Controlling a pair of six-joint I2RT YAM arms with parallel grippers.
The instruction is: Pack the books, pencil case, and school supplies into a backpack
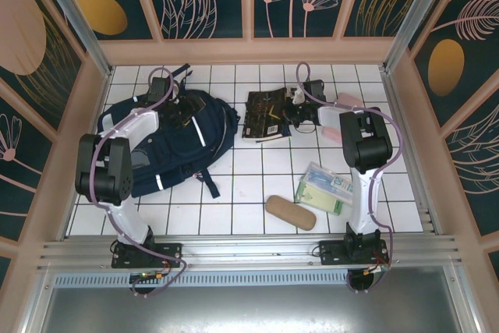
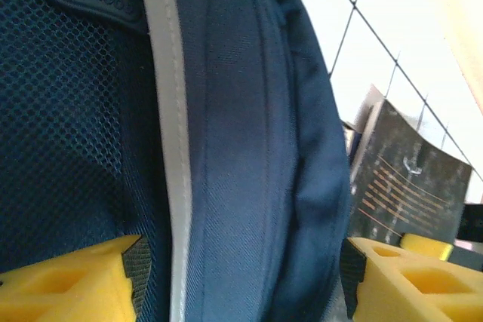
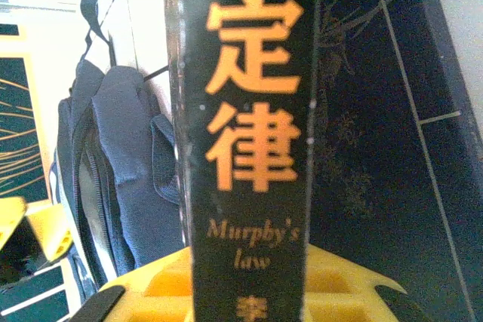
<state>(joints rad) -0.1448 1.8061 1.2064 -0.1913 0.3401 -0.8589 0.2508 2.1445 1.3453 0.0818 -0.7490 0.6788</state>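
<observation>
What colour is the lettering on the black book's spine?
Orange lettering on the black book, clearest in the right wrist view.

Top external: high, behind the arm bases, facing down and forward. Far enough back to take in the whole white tiled table (image 1: 249, 185).

Left wrist: very close on the large navy fabric backpack (image 2: 241, 148) with white stripes, facing along it toward the thin, orange-lettered black book (image 2: 407, 179).

Right wrist: hard up against the black book (image 3: 249, 111), with the backpack (image 3: 113, 156) behind at left.

All three views share the backpack (image 1: 183, 142) and black book (image 1: 265, 115).
</observation>
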